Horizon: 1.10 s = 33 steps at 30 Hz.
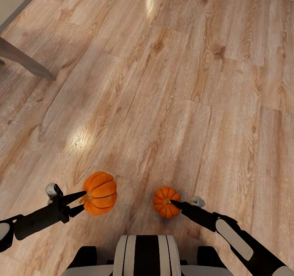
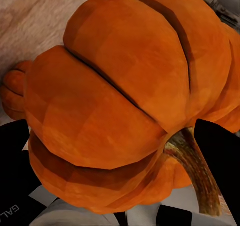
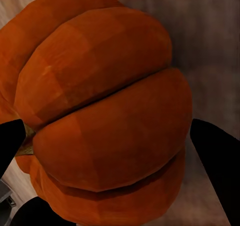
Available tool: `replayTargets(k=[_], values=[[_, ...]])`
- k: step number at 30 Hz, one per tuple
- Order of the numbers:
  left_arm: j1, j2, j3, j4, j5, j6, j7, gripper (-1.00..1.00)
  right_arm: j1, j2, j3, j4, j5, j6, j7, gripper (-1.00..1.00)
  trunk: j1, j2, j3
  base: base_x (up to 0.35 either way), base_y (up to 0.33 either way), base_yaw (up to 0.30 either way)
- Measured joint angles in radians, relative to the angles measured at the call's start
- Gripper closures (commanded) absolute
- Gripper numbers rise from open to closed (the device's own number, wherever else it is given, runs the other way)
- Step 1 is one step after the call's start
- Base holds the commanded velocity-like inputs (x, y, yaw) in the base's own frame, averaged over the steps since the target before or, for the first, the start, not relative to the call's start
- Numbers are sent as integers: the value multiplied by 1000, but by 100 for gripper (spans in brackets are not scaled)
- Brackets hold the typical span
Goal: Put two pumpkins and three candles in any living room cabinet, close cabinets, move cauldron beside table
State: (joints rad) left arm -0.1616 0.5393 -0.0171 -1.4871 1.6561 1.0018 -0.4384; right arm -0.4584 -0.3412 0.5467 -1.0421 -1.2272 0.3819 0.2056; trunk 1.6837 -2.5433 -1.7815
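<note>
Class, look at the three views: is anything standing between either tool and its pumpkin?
Nothing visible. The left tool is shut on the left pumpkin, and the right tool is shut on the right pumpkin, both above bare wooden floor.

bright, glare patches on floor (image 1: 79, 139)
</note>
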Motion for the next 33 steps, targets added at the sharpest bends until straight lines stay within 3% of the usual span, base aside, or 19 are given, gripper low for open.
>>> replayTargets(k=[10, 14, 33], values=[[0, -1, -5, 0, 0, 0, 0, 100, 1, 0, 2, 0, 0, 0, -22, 100, -1, 1, 12, 0, 0, 0], [0, -1, -5, 0, 1, 0, 0, 100, 0, 0, -1, 2, 16, -2, -39, 100, -3, 2, 27, 0, 0, 0], [0, -2, -5, 0, 1, 0, 0, 100, 0, 0, -1, 2, 14, -2, -38, 100, -12, 6, 100, 0, 0, 0]])
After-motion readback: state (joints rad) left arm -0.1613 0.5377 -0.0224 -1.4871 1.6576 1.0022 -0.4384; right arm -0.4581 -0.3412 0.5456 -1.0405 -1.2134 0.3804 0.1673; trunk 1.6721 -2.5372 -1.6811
